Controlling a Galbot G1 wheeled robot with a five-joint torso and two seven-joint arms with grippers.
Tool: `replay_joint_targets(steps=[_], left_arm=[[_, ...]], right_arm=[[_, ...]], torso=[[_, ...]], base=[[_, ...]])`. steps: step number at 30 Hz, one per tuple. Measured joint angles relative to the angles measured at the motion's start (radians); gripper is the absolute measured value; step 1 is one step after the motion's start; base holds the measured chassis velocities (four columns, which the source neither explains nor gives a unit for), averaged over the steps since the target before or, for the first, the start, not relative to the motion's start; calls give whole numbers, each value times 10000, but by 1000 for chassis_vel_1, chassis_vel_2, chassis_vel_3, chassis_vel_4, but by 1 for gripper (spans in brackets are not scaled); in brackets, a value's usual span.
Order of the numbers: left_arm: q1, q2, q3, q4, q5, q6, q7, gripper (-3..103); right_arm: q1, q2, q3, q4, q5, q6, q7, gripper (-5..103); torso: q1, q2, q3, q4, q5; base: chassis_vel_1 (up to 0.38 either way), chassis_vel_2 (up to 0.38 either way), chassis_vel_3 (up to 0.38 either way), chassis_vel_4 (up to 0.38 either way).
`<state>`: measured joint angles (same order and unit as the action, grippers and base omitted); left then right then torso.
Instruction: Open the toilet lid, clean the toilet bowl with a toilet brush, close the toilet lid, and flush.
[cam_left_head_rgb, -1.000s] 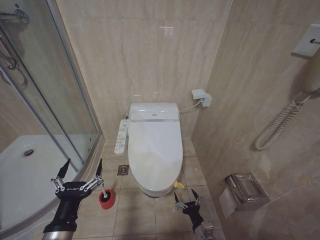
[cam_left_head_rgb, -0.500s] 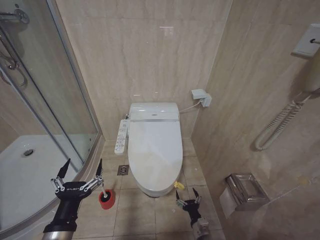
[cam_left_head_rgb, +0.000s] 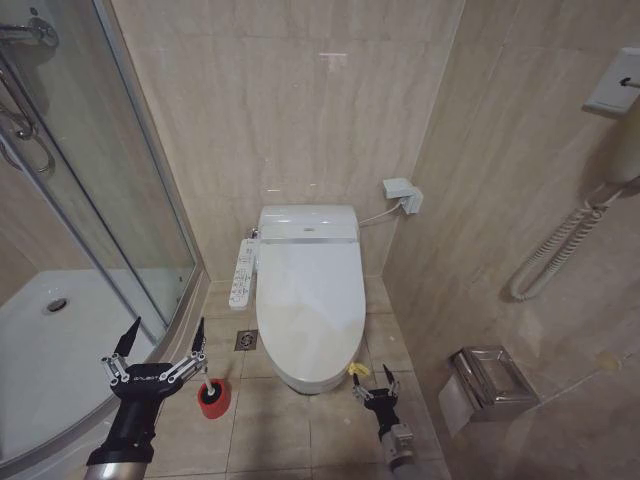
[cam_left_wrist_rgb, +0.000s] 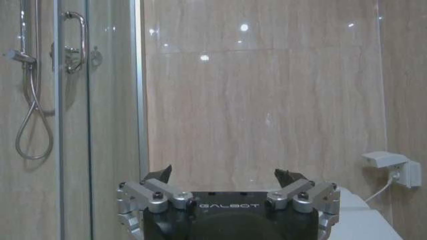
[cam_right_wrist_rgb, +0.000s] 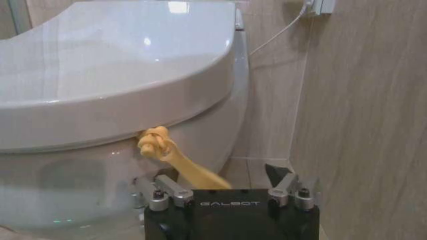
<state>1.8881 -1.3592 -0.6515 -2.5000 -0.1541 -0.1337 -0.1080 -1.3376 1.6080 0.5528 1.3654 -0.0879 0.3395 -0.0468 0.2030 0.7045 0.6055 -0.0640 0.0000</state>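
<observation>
1. The glossy white oval toilet lid (cam_left_head_rgb: 310, 300) lies shut over the white ceramic toilet bowl (cam_left_head_rgb: 312, 378), against the back wall of the tiled floor (cam_left_head_rgb: 270, 425).
2. A knotted yellow ribbon (cam_right_wrist_rgb: 160, 145) hangs from the lid's front edge.
3. The right gripper (cam_left_head_rgb: 374, 392) sits low, just before that ribbon, claw spread wide with nothing in it.
4. The toilet brush (cam_left_head_rgb: 205, 375), a thin white handle, stands in a small red round holder cup (cam_left_head_rgb: 212, 398) near the bowl's left front.
5. The left gripper (cam_left_head_rgb: 158, 347) hangs beside the curved white shower tray (cam_left_head_rgb: 40, 350), claw wide.

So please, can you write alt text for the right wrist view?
The right gripper, open, sits low in front of the closed toilet lid, right by the yellow ribbon hanging from the lid's front edge. Beige wall tiles stand beside it.
</observation>
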Motion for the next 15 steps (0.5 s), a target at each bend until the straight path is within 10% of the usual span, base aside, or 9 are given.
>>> replay_joint_targets(steps=[2,3,9,10,15], left_arm=[[0,0,0,0,0,0,0,100],[0,0,0,0,0,0,0,100],[0,0,0,0,0,0,0,100],[0,0,0,0,0,0,0,100],[0,0,0,0,0,0,0,100]], right_arm=[[1,1,-13,-1,-2,0,5,101],[2,4,-20,-1,-8,0,8,76],[-24,5,-36,49,-30,-1,6,76],[-50,5,-41,85,-32,0,-10,48],[-217,-10,-83,266,-29,15,-38,48]], torso=[[0,0,0,0,0],[0,0,0,0,0],[0,0,0,0,0],[0,0,0,0,0],[0,0,0,0,0]], base=[[0,0,0,0],[0,0,0,0],[0,0,0,0],[0,0,0,0],[0,0,0,0]])
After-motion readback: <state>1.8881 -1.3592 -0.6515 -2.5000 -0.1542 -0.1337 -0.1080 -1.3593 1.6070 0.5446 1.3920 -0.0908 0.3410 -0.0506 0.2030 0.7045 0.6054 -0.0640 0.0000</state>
